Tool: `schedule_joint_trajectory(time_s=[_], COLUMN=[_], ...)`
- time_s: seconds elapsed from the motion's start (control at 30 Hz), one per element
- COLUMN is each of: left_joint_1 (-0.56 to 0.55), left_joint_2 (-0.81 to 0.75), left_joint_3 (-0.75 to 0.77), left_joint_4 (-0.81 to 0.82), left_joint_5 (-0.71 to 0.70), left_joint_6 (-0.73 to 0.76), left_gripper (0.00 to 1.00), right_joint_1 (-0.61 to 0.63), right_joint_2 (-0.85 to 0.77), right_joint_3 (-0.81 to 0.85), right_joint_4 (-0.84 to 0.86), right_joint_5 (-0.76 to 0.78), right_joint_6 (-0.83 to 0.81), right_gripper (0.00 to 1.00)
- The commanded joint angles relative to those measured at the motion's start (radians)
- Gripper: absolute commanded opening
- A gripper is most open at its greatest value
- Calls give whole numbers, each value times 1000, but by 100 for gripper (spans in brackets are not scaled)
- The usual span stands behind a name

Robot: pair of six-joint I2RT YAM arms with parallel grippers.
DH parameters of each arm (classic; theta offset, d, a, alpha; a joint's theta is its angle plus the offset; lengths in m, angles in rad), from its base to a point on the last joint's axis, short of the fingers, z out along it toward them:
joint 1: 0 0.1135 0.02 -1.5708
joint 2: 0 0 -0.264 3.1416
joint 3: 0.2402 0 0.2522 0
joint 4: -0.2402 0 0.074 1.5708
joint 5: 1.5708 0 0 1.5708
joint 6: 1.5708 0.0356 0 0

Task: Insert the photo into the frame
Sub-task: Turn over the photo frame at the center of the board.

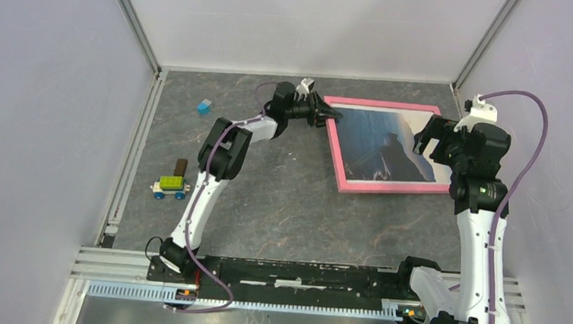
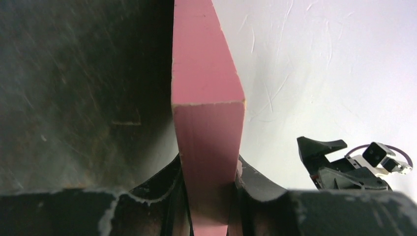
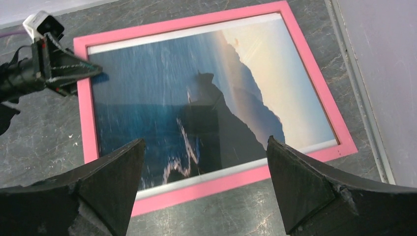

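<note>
The frame [image 1: 388, 187] with its salmon-pink rim is held up off the dark table at its left side at the back right. The photo [image 1: 380, 142], a blue sky and dark mountain, sits face up inside it. My left gripper [image 1: 331, 115] is shut on the rim at the frame's far left corner. In the left wrist view the pink rim [image 2: 206, 73] sits pinched between my fingers [image 2: 209, 167]. My right gripper [image 1: 441, 142] hovers open and empty over the frame's right part. In its wrist view [image 3: 205, 142] I see the photo [image 3: 196, 103], the rim [image 3: 231, 179] and the left gripper [image 3: 93, 73].
A small toy car [image 1: 170, 184] with coloured blocks stands at the left of the table. A blue block [image 1: 204, 107] lies at the back left. Grey walls close in three sides, with a metal rail [image 3: 361, 98] just right of the frame.
</note>
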Motion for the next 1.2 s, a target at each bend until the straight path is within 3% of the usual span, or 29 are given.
schedule_joint_trajectory(time_s=[0.0, 0.13, 0.23, 0.47, 0.67, 0.77, 0.87, 0.97, 1.17], left_joint_1=[5, 6, 13, 48, 87, 98, 106, 106, 49], left_joint_2=[100, 171, 218, 237, 176, 107, 19, -138, -684], left_joint_3=[311, 492, 624, 742, 751, 750, 746, 663, 181], left_joint_4=[-149, -365, -592, -1032, -1197, -1275, -1354, -1394, -1256], left_joint_5=[201, 200, 159, -142, -337, -432, -504, -558, -649], left_joint_6=[18, 125, 257, 564, 715, 802, 874, 932, 1002], left_gripper=[2, 3, 11, 43, 64, 81, 98, 100, 100], right_joint_1=[1, 2, 2, 2, 35, 94, 239, 369, 533], right_joint_2=[-2, -2, 0, 14, 15, 18, 19, 30, -25], right_joint_3=[-9, -8, -5, 49, 73, 87, 99, 118, 149], right_joint_4=[32, 32, 31, -48, -103, -126, -132, -147, -153], right_joint_5=[-18, -19, -27, -60, -123, -133, -86, -32, 1], right_joint_6=[-2, 0, 2, 20, -14, -24, -10, -3, -27], right_gripper=[98, 98, 98, 98, 98, 98, 98, 98, 98])
